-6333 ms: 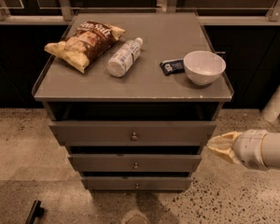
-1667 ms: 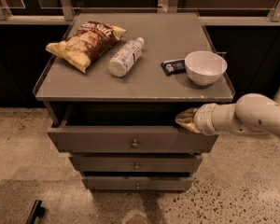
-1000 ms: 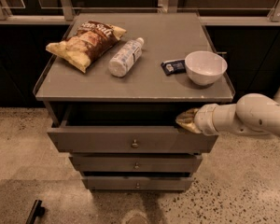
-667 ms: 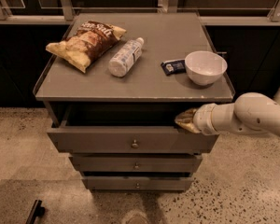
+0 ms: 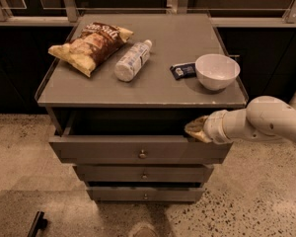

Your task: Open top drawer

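Grey matte front of the top drawer [image 5: 103, 149] standing proud of the two lower drawers [image 5: 113, 173], drawn part way out from under the worktop [image 5: 153, 90], with a dark hollow showing behind it. Gripper [image 5: 193, 129] tucked at the front's upper edge near its right end, tan tip reaching over that edge into the hollow, touching the panel or all but. Clenched. White arm [image 5: 266, 122] trailing off to the right of the gripper.

Knob [image 5: 142, 154] below and well to the left of the gripper, untouched. Above the gripper, on the worktop, a white bowl [image 5: 217, 71]; just left of that, a small dark packet [image 5: 183, 70]; further left, a bottle [image 5: 131, 60] on its side and a chip bag [image 5: 91, 46].

Against six seconds ago: gripper then higher and clear of the cabinet, off to the right, with the drawer front nearly level with those below. Now at the edge, and the front out. Over the last second or two, a slight outward shift in gripper and drawer.

Reads as a pull already begun, still going on slowly. Task judged partly done: open enough to see in, not yet far out. Probably calls for more straight pull toward the camera, with care against slipping off the thin edge.
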